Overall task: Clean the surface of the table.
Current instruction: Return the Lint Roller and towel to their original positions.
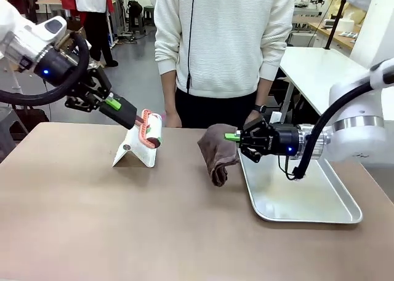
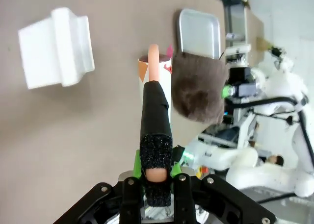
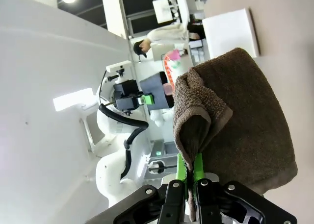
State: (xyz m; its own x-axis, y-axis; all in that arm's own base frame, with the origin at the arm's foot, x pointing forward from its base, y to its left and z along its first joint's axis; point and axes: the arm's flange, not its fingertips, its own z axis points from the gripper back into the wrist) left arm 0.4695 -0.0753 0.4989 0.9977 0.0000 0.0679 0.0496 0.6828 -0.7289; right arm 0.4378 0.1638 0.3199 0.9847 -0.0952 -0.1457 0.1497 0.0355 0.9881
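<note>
The right claw (image 3: 192,177) rises from the bottom edge with its green pads (image 3: 181,171) pressed together on a pinched fold of a brown cloth (image 3: 240,131). The cloth hangs as a thick, rumpled bundle and covers much of the picture's right half. Past it lies the brown counter (image 3: 289,37), with a white block (image 3: 229,32) standing on it near the cloth's upper edge. Farther off, the left claw (image 3: 162,90) grips a dark-handled tool with a pink part. The white arm behind it carries a black cable (image 3: 128,136). A person in a pale top (image 3: 167,34) stands sideways beyond.
</note>
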